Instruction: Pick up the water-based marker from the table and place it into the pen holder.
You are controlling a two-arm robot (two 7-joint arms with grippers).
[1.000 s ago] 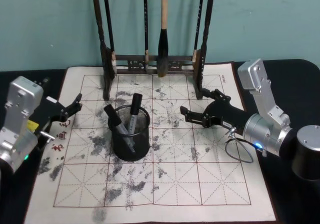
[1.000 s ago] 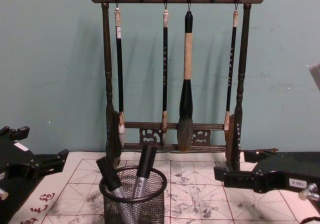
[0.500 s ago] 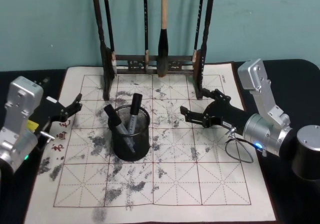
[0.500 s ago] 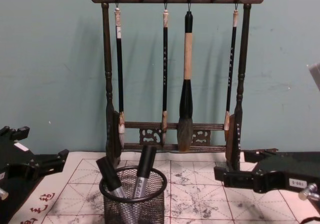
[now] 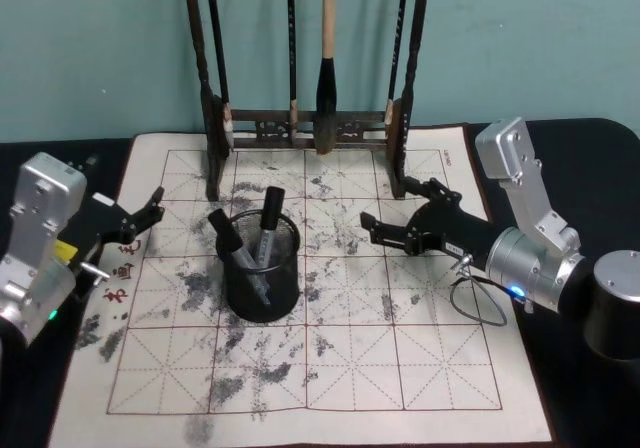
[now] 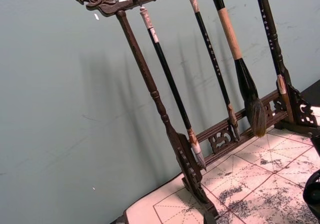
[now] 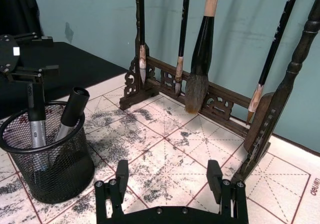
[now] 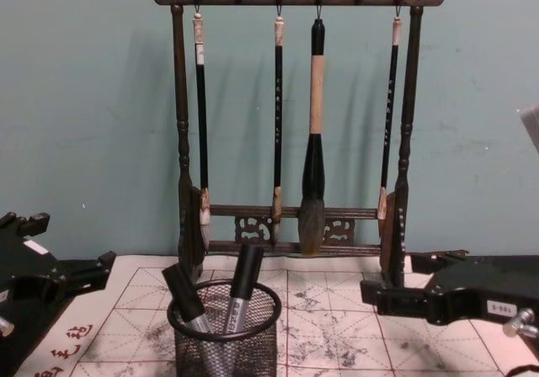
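A black worktop [image 5: 600, 138] is seen, largely covered by a gridded, ink-stained calligraphy mat [image 5: 330, 368]. At the mat's far edge a tall dark carved brush rack [image 5: 214, 118] is stood, with four brushes [image 8: 313, 141] hung from its top bar.

The right gripper [image 5: 393, 210] is held low over the right half of the mat, near the rack's right foot and well apart from the pen holder; its two fingers are spread apart and nothing is held between them, as is confirmed in the right wrist view [image 7: 167, 176]. The left gripper [image 5: 152, 211] is positioned at the mat's left edge, beside the red printed characters [image 5: 122, 268], its fingers likewise parted and empty. In the chest view the left gripper [image 8: 80, 274] is seen at the lower left and the right gripper [image 8: 404, 289] at the lower right.

The pen holder [image 5: 260, 268], a black wire-mesh cup with a thick round rim, is stood upright on the mat left of centre, in front of the rack's left foot. Two water-based markers [image 5: 266, 230] with black caps and grey barrels are seen inside it, leaned against the rim with caps upward [image 8: 246, 278]. A loop of the right arm's own cable [image 5: 480, 303] is hung over the mat near its right edge.
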